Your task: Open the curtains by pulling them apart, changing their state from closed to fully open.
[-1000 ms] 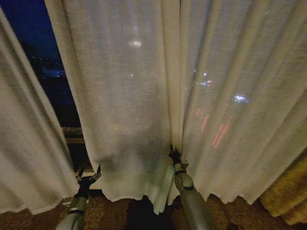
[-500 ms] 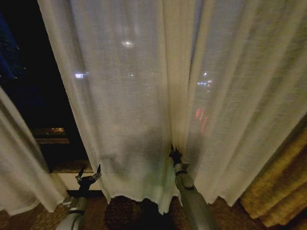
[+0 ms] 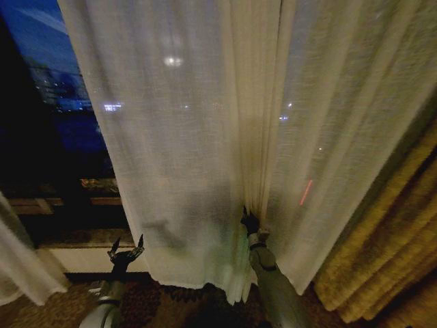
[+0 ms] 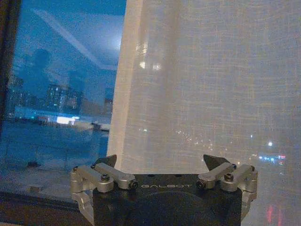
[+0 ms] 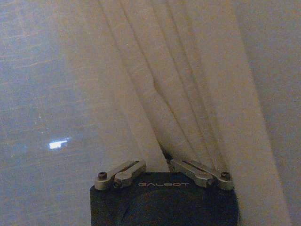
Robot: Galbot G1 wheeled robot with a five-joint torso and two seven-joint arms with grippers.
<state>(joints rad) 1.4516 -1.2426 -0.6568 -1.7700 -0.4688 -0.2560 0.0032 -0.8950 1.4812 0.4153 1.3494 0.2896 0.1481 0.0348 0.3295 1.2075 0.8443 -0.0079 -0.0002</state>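
Sheer cream curtains point(image 3: 205, 137) hang w/ a bunched pleat pinched between the right gripper point(image 5: 162, 157) jaws, nearly closed on the fabric. Left gripper point(image 4: 160, 162) is spread wide, holding nothing, w/ the panel's edge just ahead of it. Risk: thin weave could slip out of that narrow pinch, or the hem could snag, if the pull is hard.

"GALBOT" is printed on the dark body of the left gripper point(image 4: 160, 162) and the right gripper point(image 5: 164, 162).
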